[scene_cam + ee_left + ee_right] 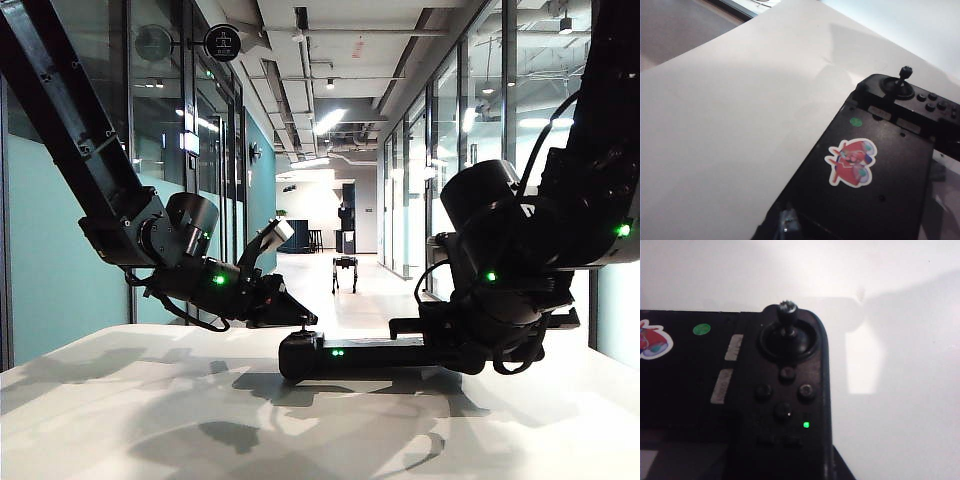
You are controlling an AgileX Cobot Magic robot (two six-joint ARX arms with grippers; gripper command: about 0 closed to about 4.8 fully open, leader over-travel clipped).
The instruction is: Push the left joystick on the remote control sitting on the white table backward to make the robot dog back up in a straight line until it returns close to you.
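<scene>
- The remote (370,355) lies flat on the white worktop (150,420), about in the middle, with its long side running across.
- The left hand (295,312) hangs just above the left end of the remote. It points down and in toward that end.
- The left hand is shut. Its fingers look like one dark shape, and its own camera shows only a bit of them.
- The right hand (430,335) is low at the right end of the remote, right up against it. The arm hides its fingers, so I cannot tell if it is wide, narrow or holding the remote.
- The left stick (787,315) stands in a round dip at the end of the remote. The left hand's fingertips touch it.
- Four round buttons (785,392) sit next to the stick, and a small green light (806,425) glows beside them.
- A red and white sticker (851,162) is on the flat middle part of the remote, with a small green dot (856,121) between it and the stick.
- The dog (345,272) stands far off down the hallway, on the shiny floor (330,305). It looks very small from here.
</scene>
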